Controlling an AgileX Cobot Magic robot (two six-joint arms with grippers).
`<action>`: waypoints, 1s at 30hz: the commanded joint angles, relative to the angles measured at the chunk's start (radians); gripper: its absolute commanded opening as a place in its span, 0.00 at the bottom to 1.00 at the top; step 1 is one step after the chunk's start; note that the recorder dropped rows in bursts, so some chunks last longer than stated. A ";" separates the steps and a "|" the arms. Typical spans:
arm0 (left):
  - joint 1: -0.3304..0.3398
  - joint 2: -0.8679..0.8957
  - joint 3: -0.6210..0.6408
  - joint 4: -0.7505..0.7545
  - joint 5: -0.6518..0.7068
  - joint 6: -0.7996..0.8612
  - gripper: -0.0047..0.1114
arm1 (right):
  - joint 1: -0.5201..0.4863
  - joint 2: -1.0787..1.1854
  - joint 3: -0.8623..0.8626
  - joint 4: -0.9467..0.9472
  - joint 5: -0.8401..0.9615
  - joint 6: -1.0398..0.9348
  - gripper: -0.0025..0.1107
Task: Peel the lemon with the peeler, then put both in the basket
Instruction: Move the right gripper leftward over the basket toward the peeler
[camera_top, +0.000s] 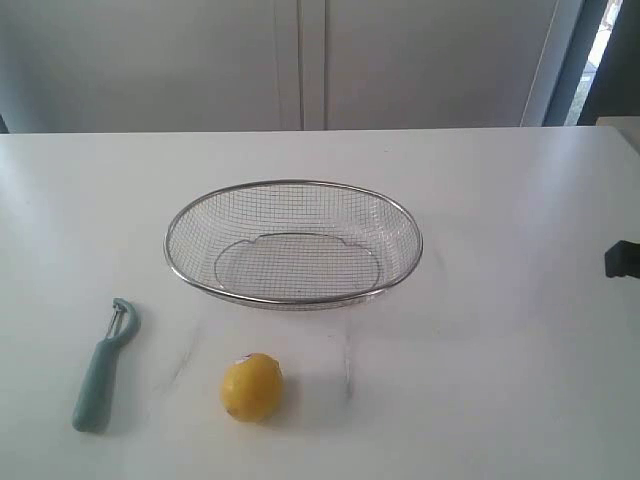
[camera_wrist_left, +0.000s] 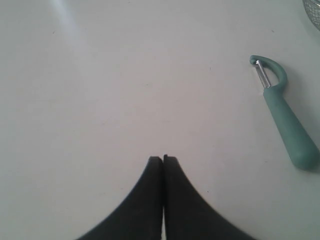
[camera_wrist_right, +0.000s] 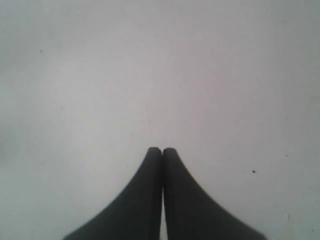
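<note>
Two empty claws, left claw (camera_wrist_left: 163, 159) and right claw (camera_wrist_right: 162, 150), both pinched shut. I fear the round lemon (camera_top: 251, 387) rolling when nudged, the slim peeler (camera_top: 104, 368) skidding across the bench (camera_top: 520, 200).

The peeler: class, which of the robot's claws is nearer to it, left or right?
Left. The left claw, shut, has the peeler lying close by in its wrist view, untouched. The right claw, also shut, sees only table.

Soft daylight (faint shadows), mild blur
</note>
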 joint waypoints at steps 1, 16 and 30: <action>0.003 -0.005 0.007 -0.009 0.010 -0.007 0.04 | 0.019 0.001 -0.008 0.020 0.006 -0.022 0.02; 0.003 -0.005 0.007 -0.009 0.010 -0.007 0.04 | 0.199 0.001 -0.008 0.023 0.006 0.030 0.02; 0.003 -0.005 0.007 -0.009 0.010 -0.007 0.04 | 0.323 0.001 -0.008 0.020 0.013 0.095 0.02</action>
